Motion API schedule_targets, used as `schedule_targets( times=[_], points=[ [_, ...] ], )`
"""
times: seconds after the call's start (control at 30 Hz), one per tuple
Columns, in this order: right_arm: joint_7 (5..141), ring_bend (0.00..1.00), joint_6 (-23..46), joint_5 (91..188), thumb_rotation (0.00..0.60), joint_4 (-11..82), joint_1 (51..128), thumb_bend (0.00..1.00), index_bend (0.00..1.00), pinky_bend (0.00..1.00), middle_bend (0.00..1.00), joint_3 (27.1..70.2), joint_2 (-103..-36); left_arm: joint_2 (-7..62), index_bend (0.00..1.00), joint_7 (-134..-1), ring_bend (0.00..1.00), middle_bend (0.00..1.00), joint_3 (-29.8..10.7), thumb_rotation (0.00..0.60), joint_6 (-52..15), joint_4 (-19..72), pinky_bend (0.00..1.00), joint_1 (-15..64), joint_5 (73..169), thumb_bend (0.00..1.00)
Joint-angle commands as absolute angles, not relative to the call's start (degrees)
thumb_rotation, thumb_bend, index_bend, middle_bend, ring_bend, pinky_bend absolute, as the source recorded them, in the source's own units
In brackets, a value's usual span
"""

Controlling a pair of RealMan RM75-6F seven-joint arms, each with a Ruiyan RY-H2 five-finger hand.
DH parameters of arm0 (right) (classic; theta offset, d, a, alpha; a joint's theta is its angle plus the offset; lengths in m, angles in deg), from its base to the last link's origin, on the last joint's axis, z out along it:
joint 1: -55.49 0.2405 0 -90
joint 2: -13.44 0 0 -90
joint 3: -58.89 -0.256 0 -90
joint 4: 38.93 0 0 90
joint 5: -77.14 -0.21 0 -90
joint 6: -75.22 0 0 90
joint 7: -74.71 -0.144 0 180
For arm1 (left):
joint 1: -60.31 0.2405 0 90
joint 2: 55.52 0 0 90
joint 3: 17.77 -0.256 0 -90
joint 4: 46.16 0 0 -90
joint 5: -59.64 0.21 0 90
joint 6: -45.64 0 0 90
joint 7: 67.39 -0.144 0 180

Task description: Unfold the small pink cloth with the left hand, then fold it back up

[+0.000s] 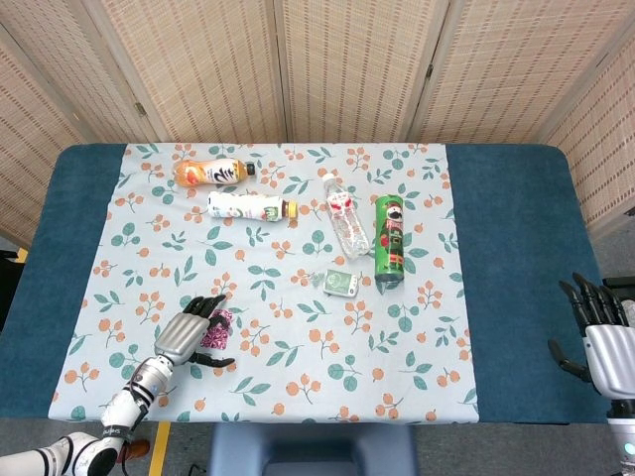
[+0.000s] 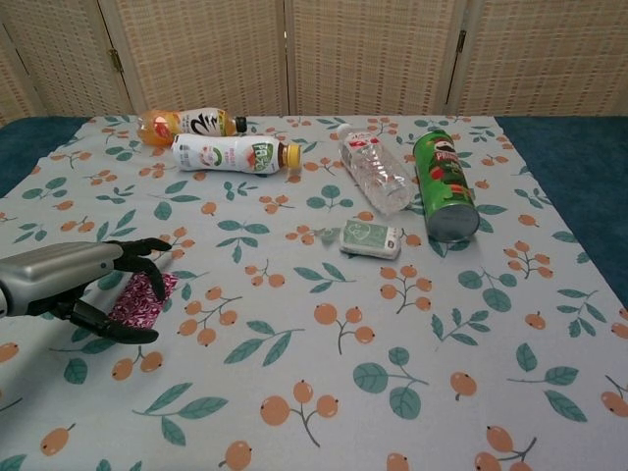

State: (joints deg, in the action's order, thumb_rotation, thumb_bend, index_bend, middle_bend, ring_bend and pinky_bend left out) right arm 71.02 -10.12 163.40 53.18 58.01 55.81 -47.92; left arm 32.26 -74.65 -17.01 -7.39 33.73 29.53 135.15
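We see left hand [image 2: 74, 280] covering part of pink cloth [image 2: 139, 300]; contact unclear. Left forearm cut by chest view edge. Right hand [image 1: 598, 337] cut at head view edge. Small packet [image 2: 370, 238] print unreadable.

Staged robot test space, woven folding screens [image 1: 347, 69] as backdrop, floral tablecloth [image 1: 298, 297], assorted grocery items laid out
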Motion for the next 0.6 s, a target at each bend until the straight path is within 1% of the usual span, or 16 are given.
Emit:
schedule_targets(
  times=[0.03,0.33,0.6],
  points=[
    [71.0,0.0,-10.0,163.4,0.6,53.1,58.1,0.37,0.0,0.0,0.0,55.8,-48.0,32.1,0.35,-74.7,0.0,0.0,-17.1,0.298,-7.6,33.6,0.0,29.9,134.8,0.12],
    [70.9,0.0,-10.0,163.6,0.6,53.2,58.2,0.37,0.0,0.0,0.0,55.7,-47.9,30.7,0.35,-73.0,0.0,0.0,-17.6,0.298,-8.4,32.9,0.0,31.4,134.0,0.12],
    [70.6,0.0,-11.2,163.9,0.6,53.1,57.7,0.37,0.0,0.0,0.0,55.7,-48.0,28.6,0.35,-70.7,0.0,0.0,-18.2,0.301,-9.1,30.6,0.0,33.5,133.3,0.12]
  ],
)
